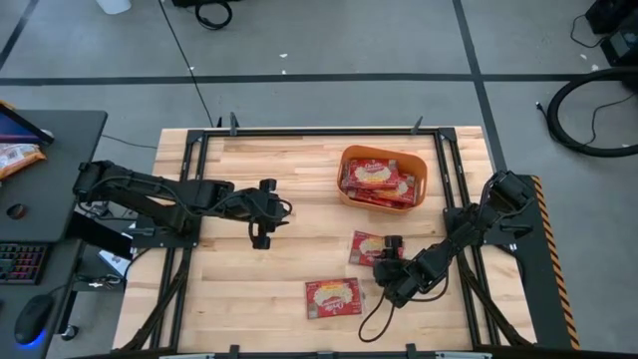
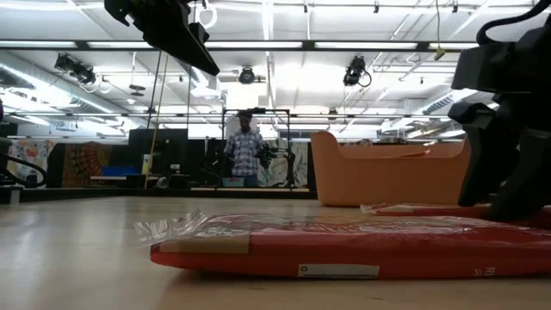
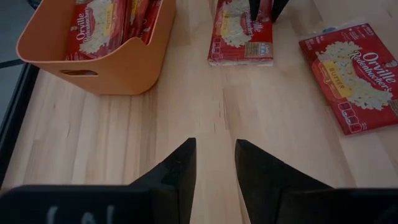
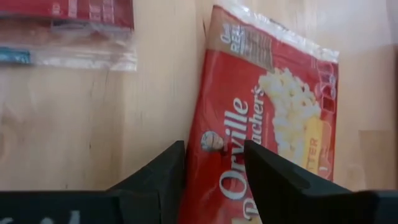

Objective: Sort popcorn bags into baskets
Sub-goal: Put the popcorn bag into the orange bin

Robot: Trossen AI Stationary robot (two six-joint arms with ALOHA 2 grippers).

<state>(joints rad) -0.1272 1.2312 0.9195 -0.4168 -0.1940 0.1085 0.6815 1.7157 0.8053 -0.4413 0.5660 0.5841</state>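
Note:
Two red popcorn bags lie flat on the wooden table: one [image 1: 363, 247] [image 3: 239, 37] [image 4: 267, 112] near the middle, another [image 1: 332, 297] [image 3: 354, 74] [image 2: 344, 245] nearer the near edge. Several more bags stand inside the orange basket [image 1: 429, 172] [image 3: 112, 74] [image 2: 387, 176]. My right gripper [image 1: 391, 246] [image 4: 214, 165] is open and points down at the middle bag's right end, with one finger over its long edge and one over its face. My left gripper [image 1: 279, 210] [image 3: 216, 149] hovers open above bare wood, left of the basket. My right gripper comes from above at the right end [image 4: 214, 143] of the middle bag, which lies flat on the table. Its fingers [image 3: 254, 7] straddle the bag's long edge. I cannot tell whether they touch it.
Black frame rails [image 1: 189, 189] run along the table's left and right sides. A black cable loop [image 1: 374, 324] lies by the near edge. Bare wood [image 1: 249, 289] spreads over the left half. A person [image 2: 245, 146] stands far off in the room behind.

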